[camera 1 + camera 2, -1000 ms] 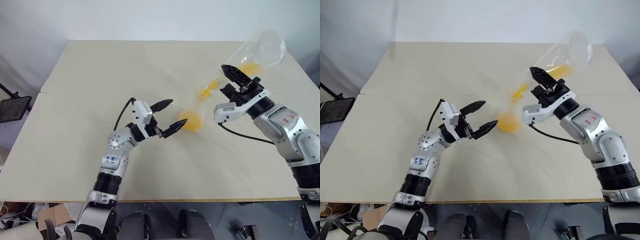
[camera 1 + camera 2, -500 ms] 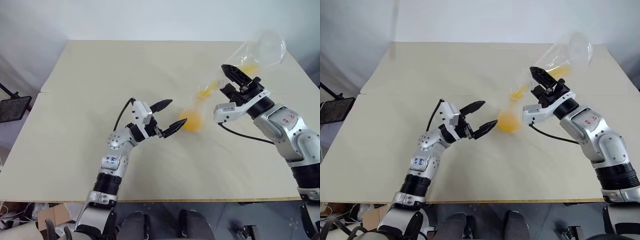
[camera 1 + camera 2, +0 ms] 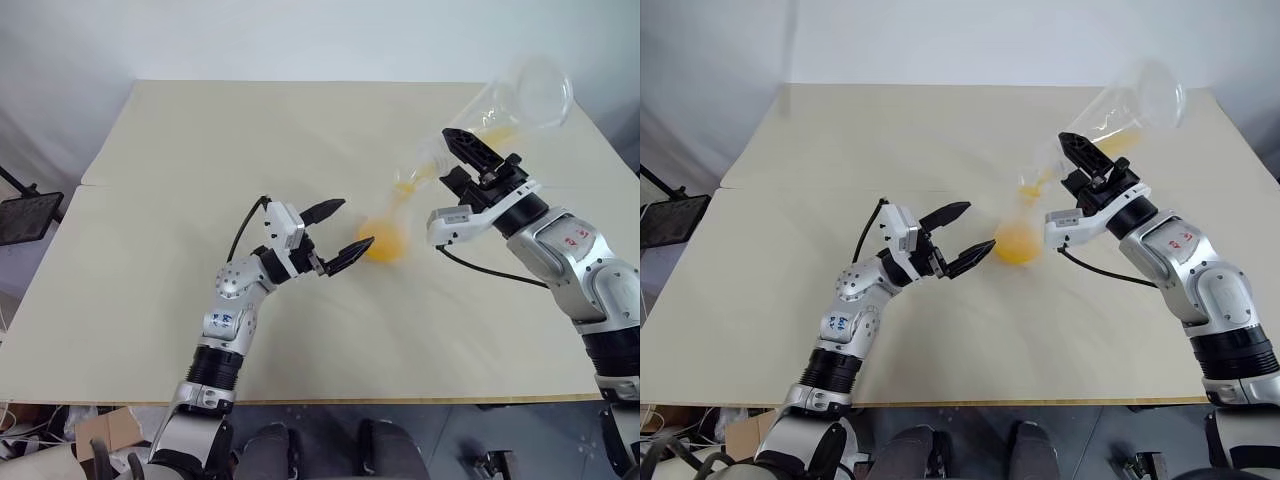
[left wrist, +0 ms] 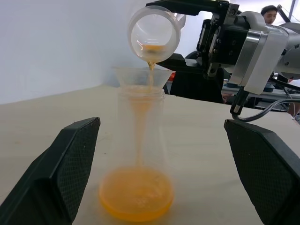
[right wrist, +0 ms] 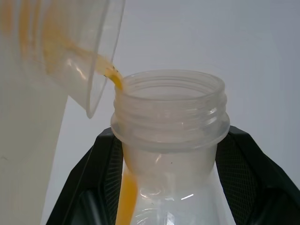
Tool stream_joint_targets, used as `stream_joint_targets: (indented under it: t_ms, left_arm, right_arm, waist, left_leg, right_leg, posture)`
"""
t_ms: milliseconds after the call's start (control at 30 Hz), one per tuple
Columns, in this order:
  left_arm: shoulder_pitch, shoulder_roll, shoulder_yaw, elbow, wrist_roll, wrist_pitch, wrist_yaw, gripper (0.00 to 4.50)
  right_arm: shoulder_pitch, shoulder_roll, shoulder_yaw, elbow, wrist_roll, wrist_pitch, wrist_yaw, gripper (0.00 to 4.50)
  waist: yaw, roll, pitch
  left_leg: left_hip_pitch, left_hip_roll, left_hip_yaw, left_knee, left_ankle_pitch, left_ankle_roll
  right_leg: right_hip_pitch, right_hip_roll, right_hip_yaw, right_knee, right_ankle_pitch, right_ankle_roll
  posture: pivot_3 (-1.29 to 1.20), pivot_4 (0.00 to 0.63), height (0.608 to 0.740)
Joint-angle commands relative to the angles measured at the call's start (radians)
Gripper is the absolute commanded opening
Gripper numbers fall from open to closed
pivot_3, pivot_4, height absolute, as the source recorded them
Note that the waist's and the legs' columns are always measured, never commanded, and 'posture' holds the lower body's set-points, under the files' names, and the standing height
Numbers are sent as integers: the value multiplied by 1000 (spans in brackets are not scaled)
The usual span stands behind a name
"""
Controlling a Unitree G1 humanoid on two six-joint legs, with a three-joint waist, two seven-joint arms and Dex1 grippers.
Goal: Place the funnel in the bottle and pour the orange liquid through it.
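Pouring underway: your right gripper (image 3: 462, 160) is clamped on the tilted pouring bottle (image 3: 505, 105), sending a thin orange liquid (image 4: 136, 193) stream into the funnel (image 4: 142, 76) seated in the bottle (image 4: 140, 140) mid-table. Left gripper (image 3: 340, 230) stands spread wide, flanking the bottle without touching. Keep the tilt gentle, spout over the funnel.

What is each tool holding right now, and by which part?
The right tool grips the tilted clear pouring vessel around its side, nearer the mouth. The left tool holds nothing; it stands open beside the bottle.
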Motion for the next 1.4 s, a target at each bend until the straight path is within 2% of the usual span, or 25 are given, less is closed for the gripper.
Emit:
stream_joint_targets:
  t_ms: [33, 933, 1400]
  left_arm:
    - [0, -8, -8, -46, -6, -14, 0, 4500]
    - [2, -16, -10, -51, -3, -12, 6, 4500]
    - [3, -15, -11, -54, -5, -8, 4, 4500]
  right_arm:
    - [-28, -14, -17, -12, -1, -2, -26, 2424]
    - [-59, -27, -6, 18, -61, -54, -88, 2424]
    - [-44, -11, -16, 18, -23, -47, -72, 2424]
  waist:
    - [0, 0, 0]
    - [0, 0, 0]
    - [0, 0, 0]
  left_leg:
    - [0, 0, 0, 0, 0, 0]
    - [0, 0, 0, 0, 0, 0]
    - [0, 0, 0, 0, 0, 0]
  right_leg:
    - [0, 0, 0, 0, 0, 0]
    - [0, 0, 0, 0, 0, 0]
    - [0, 0, 0, 0, 0, 0]
  posture:
    - [0, 150, 740]
    - [0, 150, 740]
    - [0, 150, 740]
